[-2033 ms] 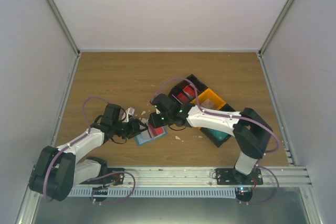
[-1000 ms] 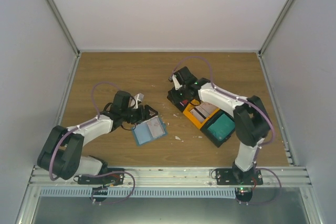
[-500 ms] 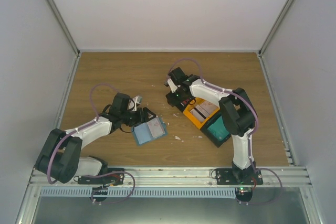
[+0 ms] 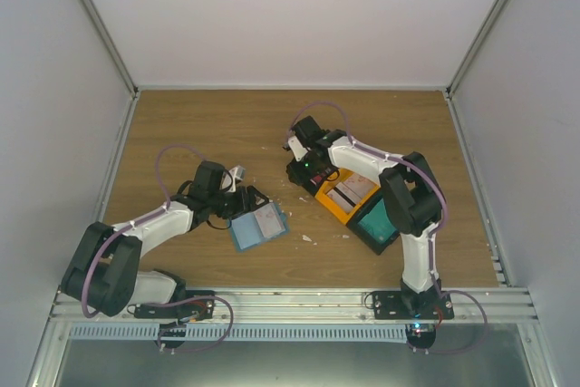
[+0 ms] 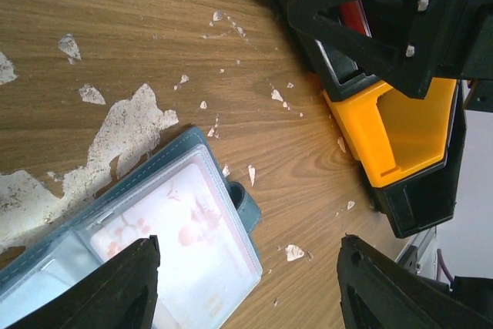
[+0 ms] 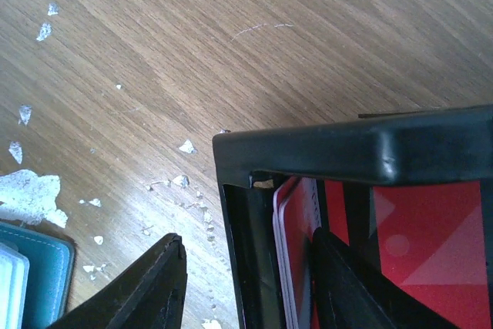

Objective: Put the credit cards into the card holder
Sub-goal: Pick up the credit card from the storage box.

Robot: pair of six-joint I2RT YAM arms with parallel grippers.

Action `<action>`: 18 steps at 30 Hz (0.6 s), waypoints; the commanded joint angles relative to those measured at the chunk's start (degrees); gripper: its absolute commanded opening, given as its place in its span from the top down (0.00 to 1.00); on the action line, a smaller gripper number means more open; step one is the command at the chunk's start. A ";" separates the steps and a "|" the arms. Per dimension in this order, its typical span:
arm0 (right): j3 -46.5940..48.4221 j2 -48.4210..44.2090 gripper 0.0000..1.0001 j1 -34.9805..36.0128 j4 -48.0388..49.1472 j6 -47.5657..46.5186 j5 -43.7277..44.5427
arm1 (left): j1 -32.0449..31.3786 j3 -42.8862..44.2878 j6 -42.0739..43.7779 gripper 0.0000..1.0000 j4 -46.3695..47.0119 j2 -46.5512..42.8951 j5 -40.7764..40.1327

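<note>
Below the right claw: a black bin, with cards standing on edge inside, red faces showing.
Right claw: spread apart, holding nothing; one jaw is outside the bin's wall, the other inside (the wall and the first card sit between them).
Card axis: top edges run crosswise to the closing line, so faces meet the jaws.
Holder: lying open, off past the claw's left jaw.
Left claw: open and empty above the holder's edge.
Nearer arm: right for cards, left for holder.
</note>
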 commanded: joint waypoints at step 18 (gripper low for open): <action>-0.31 -4.38 0.59 -1.17 -0.90 3.78 -4.05 | -0.34 3.42 0.35 0.35 0.35 3.66 -1.44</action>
